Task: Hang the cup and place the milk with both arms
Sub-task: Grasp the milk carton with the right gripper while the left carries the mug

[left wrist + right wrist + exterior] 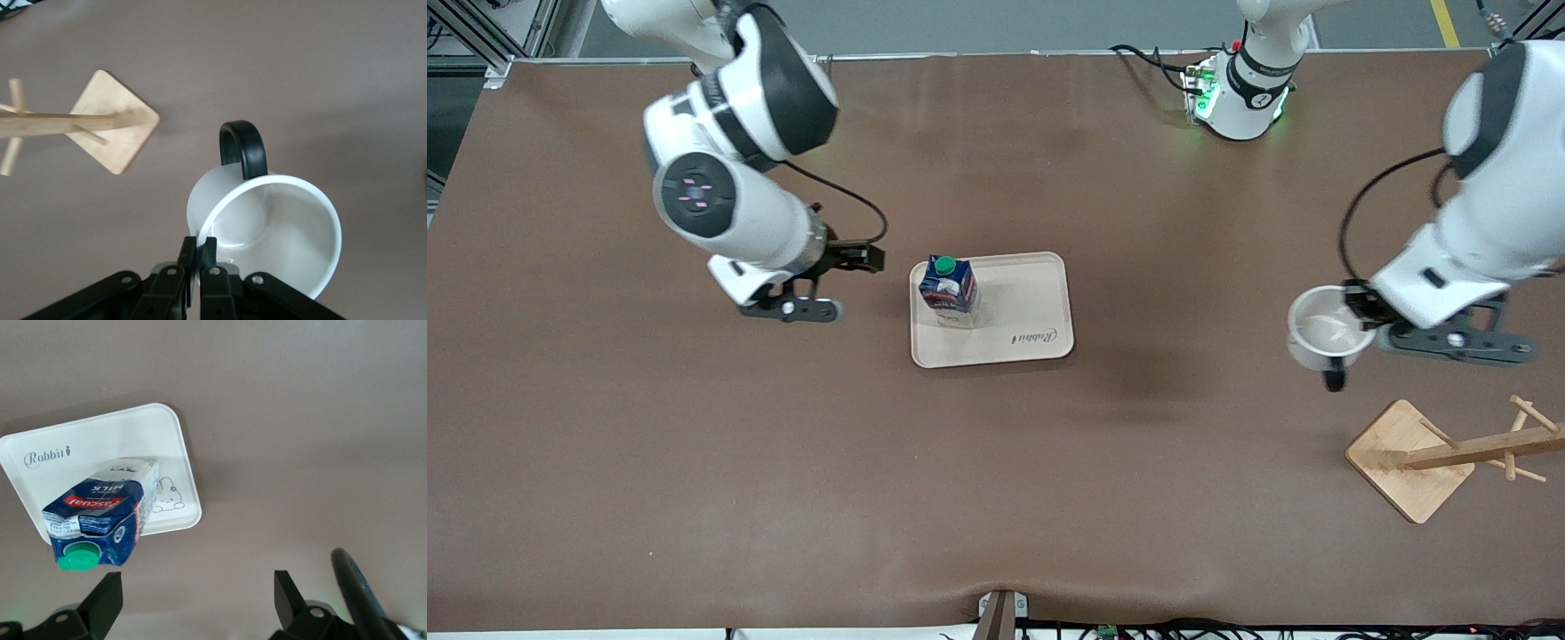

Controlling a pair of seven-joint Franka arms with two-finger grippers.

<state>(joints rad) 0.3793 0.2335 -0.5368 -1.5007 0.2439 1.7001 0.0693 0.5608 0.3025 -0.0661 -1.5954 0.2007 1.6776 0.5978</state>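
Standing on tray [1032, 307] edge: milk [949, 289]; left end effector [198, 261] pinching cup [273, 230] rim.

Cup [1320, 329]: small white mug, black loop handle [243, 148]. It is held in the air over the table near the left arm's end, mouth upward and slightly tilted, its rim pinched between the left gripper's [199, 257] fingers.

Milk [950, 286]: small dark blue carton, round green screw cap [77, 557], red label. It stands upright on the cream tray [1032, 311], at the tray edge toward the right arm's end.
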